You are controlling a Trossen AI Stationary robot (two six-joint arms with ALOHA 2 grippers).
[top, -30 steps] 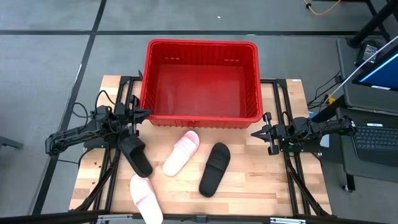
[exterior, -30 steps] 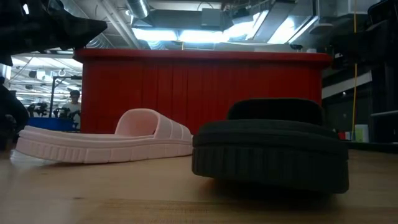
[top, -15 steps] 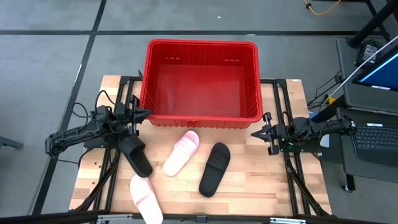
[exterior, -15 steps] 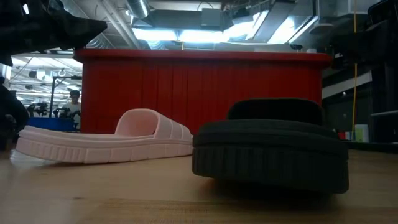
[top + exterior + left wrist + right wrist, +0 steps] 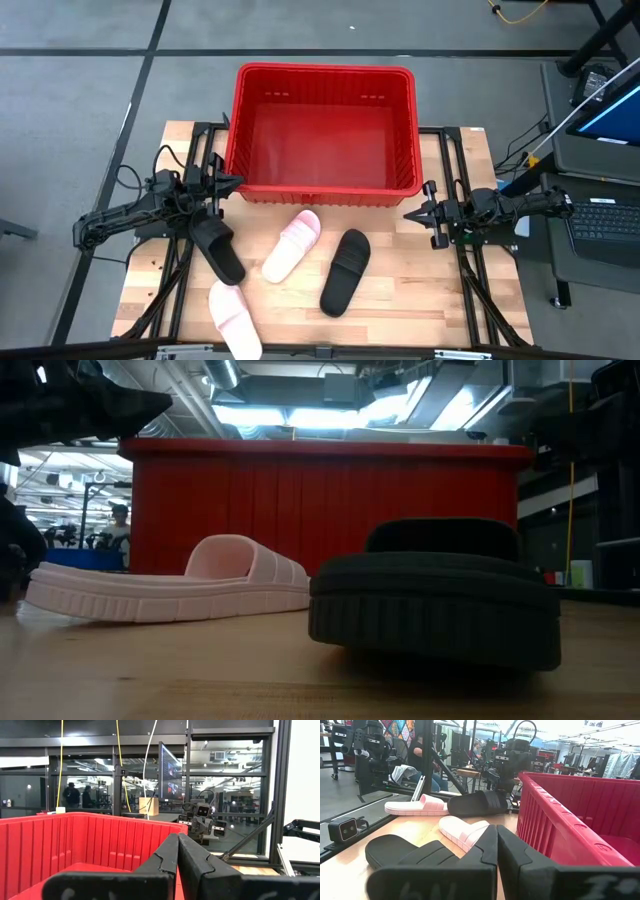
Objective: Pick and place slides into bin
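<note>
1. Nothing placed so far: the bin point(image 5: 322, 128) sits at the far side of the table point(image 5: 420, 290) and its red floor shows bare in the high view, no sandal inside.
2. All four slides lie loose on the wood in front of the bin, none held.
3. Left black slide point(image 5: 217, 248) lies near the left edge, angled, just beside the left gripper point(image 5: 226, 184).
4. Centre pink slide point(image 5: 291, 246) lies close to the bin's front wall, toe end pointing toward it.
5. Right black slide point(image 5: 346, 270) lies just beside the centre pink one, apart from it.
6. Front pink slide point(image 5: 234, 318) lies at the near table edge, partly cut off by the frame.
7. Left gripper hovers by the bin's front-left corner, above the table; its fingers point(image 5: 172, 855) are pressed together with nothing between them.
8. Right gripper point(image 5: 414, 215) waits by the bin's front-right corner, pointing inward; fingers point(image 5: 492, 847) also together, empty.
9. Low view shows a pink slide point(image 5: 170, 585) and a black one point(image 5: 435, 595) flat on the table with the bin wall point(image 5: 320, 505) behind.
10. Judgement: task at its start, four picks and four drops left. Left black slide looks the easiest first grab for the left arm.
</note>
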